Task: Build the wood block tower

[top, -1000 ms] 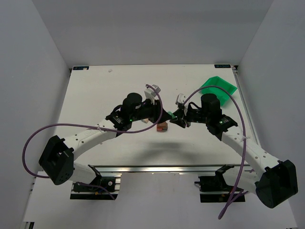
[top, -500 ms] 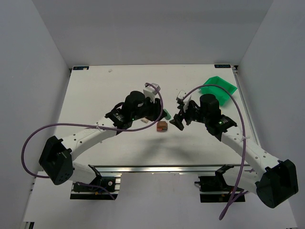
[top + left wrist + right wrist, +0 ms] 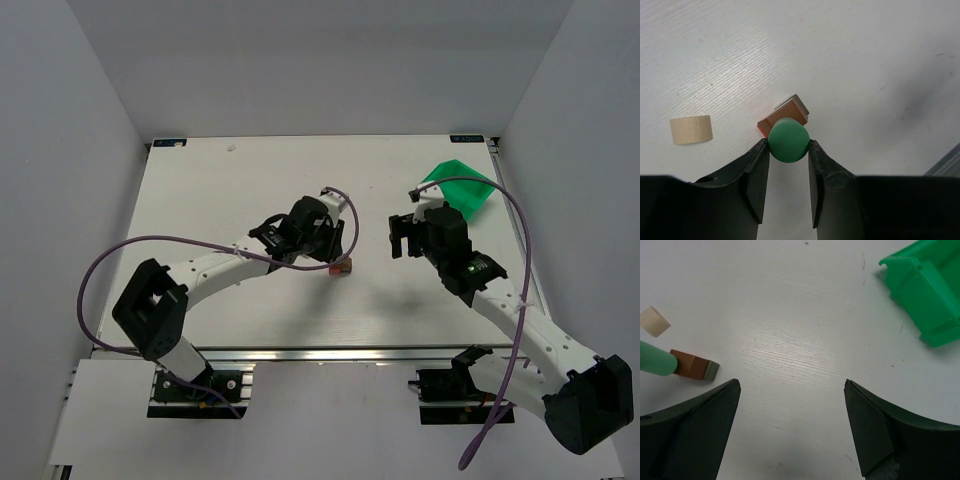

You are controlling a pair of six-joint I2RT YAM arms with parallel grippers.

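The wood block tower [image 3: 343,267] is a short stack in mid-table, with a brown block [image 3: 791,107] on top, a grey one [image 3: 712,371] under it and a red edge at the bottom. My left gripper [image 3: 788,144] is shut on a green cylinder [image 3: 788,140] held upright right over the stack. Its end [image 3: 657,365] meets the brown block [image 3: 689,365]; I cannot tell whether they touch. A cream block [image 3: 691,129] lies loose to the left. My right gripper [image 3: 792,385] stands wide open and empty, to the right of the stack [image 3: 400,236].
A bright green plastic bin [image 3: 458,185] sits at the back right of the table, also at the upper right of the right wrist view, bin [image 3: 927,285]. Purple cables arc over both arms.
The right gripper has opened, let go of the green cylinder and drawn back to the right. The left gripper has carried the cylinder from beside the stack to directly over it.
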